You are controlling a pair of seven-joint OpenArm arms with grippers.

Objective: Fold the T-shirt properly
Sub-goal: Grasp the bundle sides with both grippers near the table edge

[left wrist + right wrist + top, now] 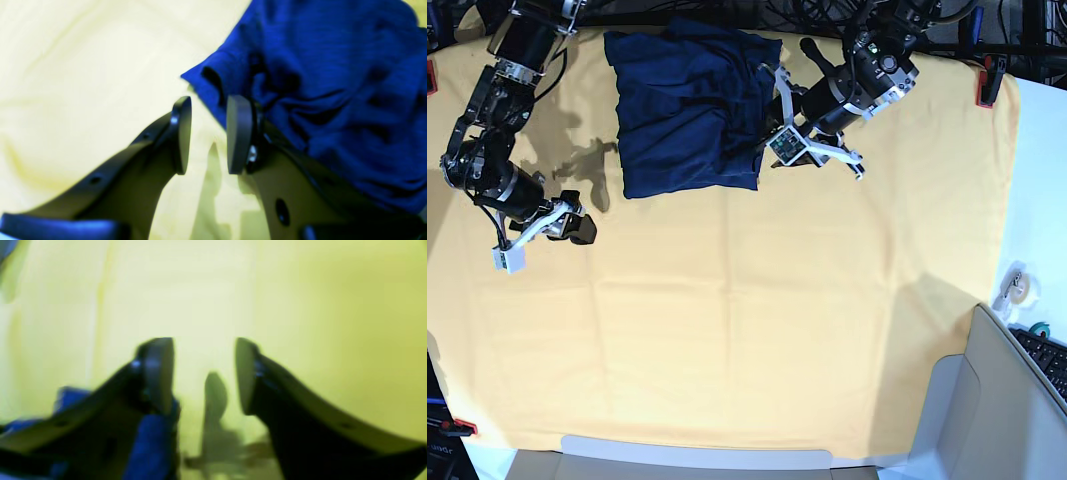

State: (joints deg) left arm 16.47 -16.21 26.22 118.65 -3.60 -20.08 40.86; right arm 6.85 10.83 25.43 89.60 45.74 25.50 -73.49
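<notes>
The navy T-shirt (689, 105), lying folded at the far edge of the yellow cloth (757, 320), looks thin and limp, best pinched at a corner or hem; the left tool (208, 135) and right tool (204, 375) both stand open, empty.

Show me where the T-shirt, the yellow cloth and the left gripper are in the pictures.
T-shirt (689, 110): base view, middle of the folded navy fabric.
yellow cloth (757, 330): base view, bare area in front of the shirt.
left gripper (208, 135): left wrist view, midway between its open fingertips.
</notes>
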